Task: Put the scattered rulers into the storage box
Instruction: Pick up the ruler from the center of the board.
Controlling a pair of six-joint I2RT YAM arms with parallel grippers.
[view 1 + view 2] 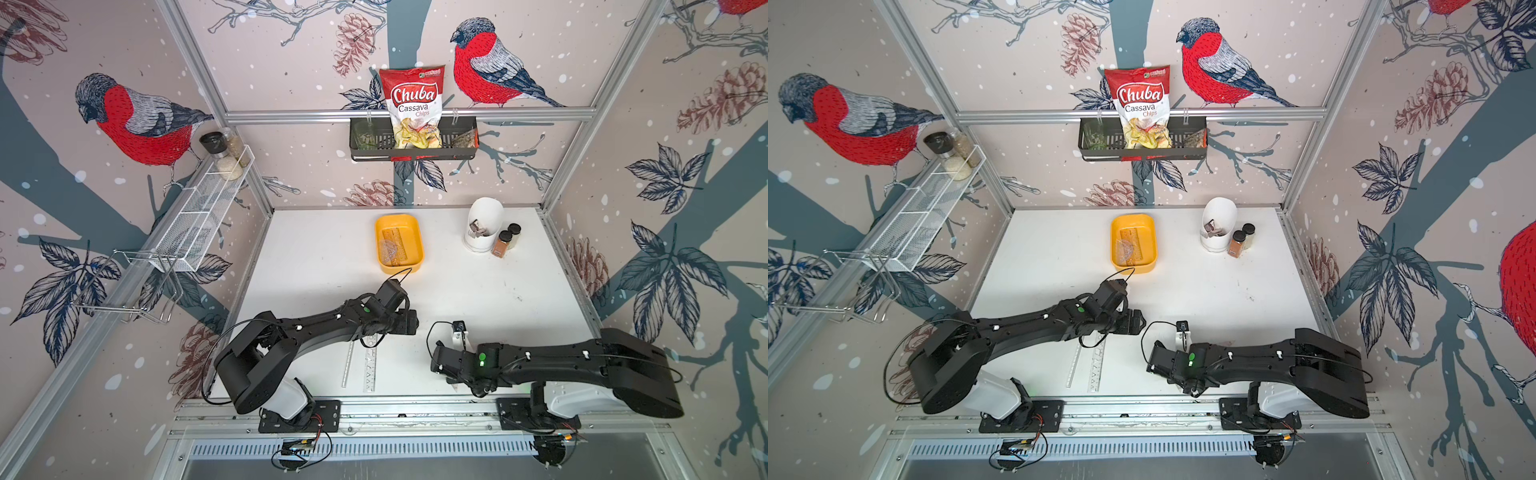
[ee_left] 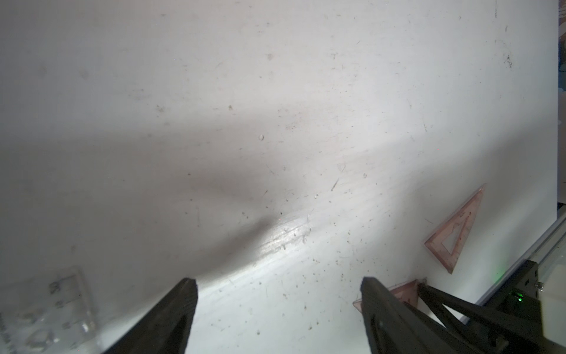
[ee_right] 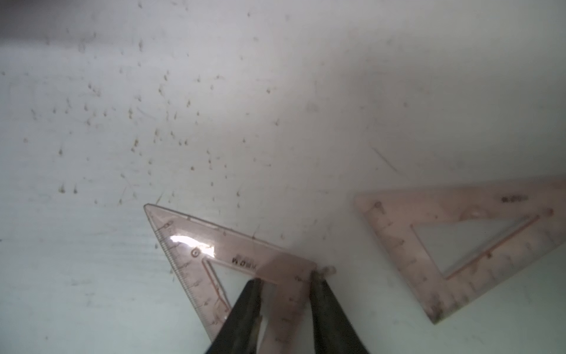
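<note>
**Entry: right gripper [image 3: 284,277], small pink triangle [image 3: 183,245]**

- Hazards, as judged:
  - The grip is edge-on across one thin band near a corner. The slick plastic may squirt out or swing about the pinch on lifting.
  - A hanging tip may catch the wall of the storage box [image 1: 417,245].
  - The larger pink triangle [image 3: 398,233], lying just beside the outer finger, may be nudged.
  - The left gripper [image 2: 277,283] sits near the likely route to the box.
- Right gripper: the jaws are drawn narrow. One fingertip is in the triangle's cut-out and the other is at its outer edge, so they appear closed on the band. How firm the hold is cannot be told.
- Left gripper: the jaws are spread wide and hold nothing, over the bare table [image 1: 498,299]. A clear ruler [image 2: 61,306] lies off one finger.
- Storage box: it is well ahead of both grippers and already holds rulers.
</note>
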